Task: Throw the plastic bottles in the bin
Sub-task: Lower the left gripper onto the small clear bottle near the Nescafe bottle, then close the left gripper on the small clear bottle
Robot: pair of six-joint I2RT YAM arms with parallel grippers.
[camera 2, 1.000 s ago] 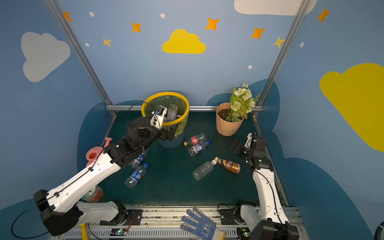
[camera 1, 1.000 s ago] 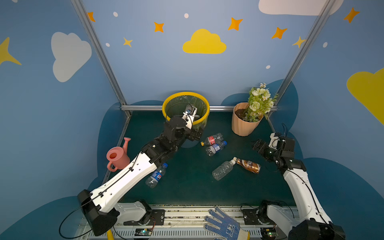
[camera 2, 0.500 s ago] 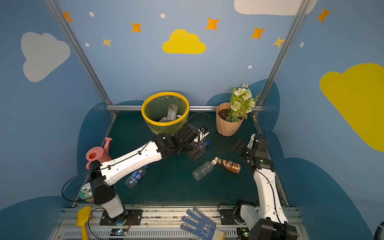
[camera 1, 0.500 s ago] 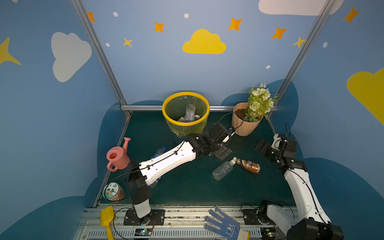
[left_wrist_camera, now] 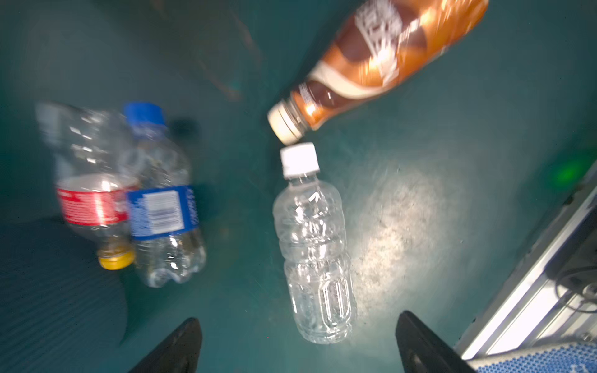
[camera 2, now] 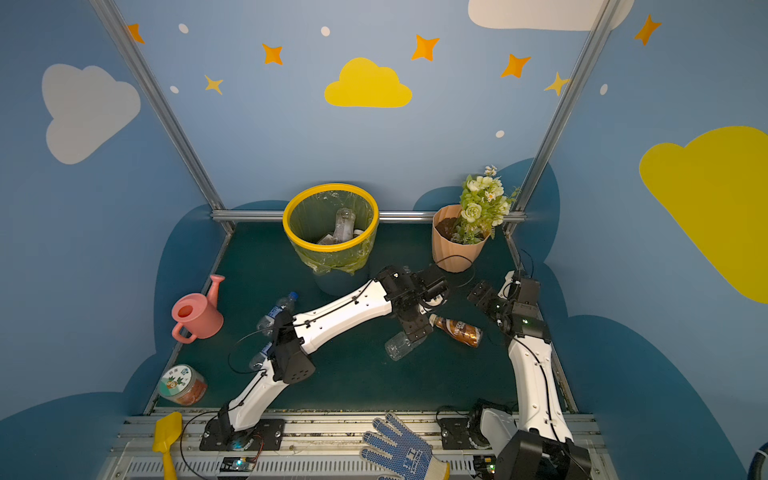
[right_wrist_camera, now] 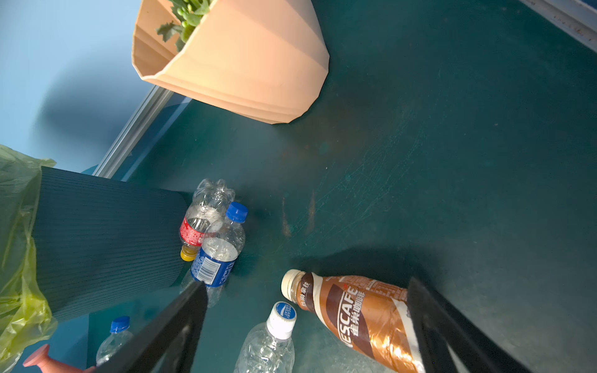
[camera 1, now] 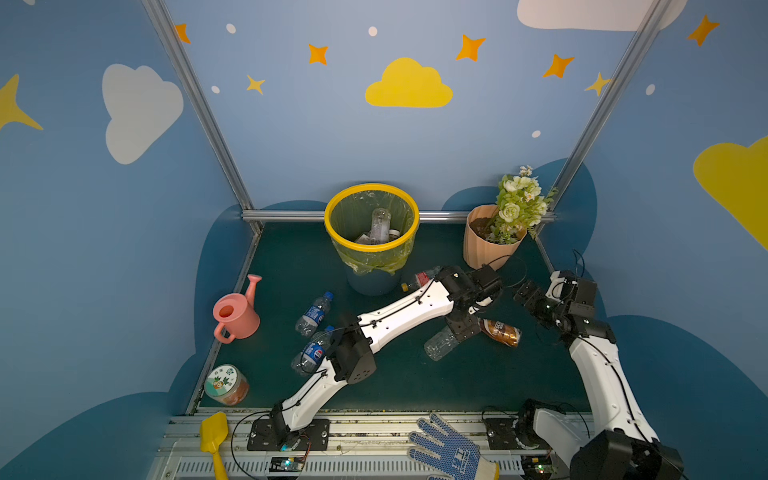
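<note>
**A:** While the bin (camera 1: 370, 248) stands at the middle of the worktop's (camera 1: 395, 386) back edge, which arm is nearer the next bottle?

**B:** The left one. The left gripper (camera 1: 460, 330) reaches across the middle and hangs right over the clear white-capped bottle (left_wrist_camera: 311, 245), its jaws spread and holding nothing. The right gripper (camera 1: 527, 296) hovers near the right edge, also spread and empty.

**A:** How does that bottle lie?

**B:** It lies on its side, right of centre, with its base toward the front edge and its cap (left_wrist_camera: 299, 160) toward the back right corner. In the left wrist view its long axis runs straight out from between the fingers. They straddle the base end, so I judge they would close across the body.

**A:** Is anything crowding it?

**B:** The brown coffee bottle (left_wrist_camera: 387, 58) lies cap to cap with it, nearly touching. A grip low on the body should miss it.

**A:** And the rest?

**B:** The red-label bottle (left_wrist_camera: 93, 206) and the blue-label bottle (left_wrist_camera: 161, 213) lie side by side, touching, at the bin's foot.
</note>
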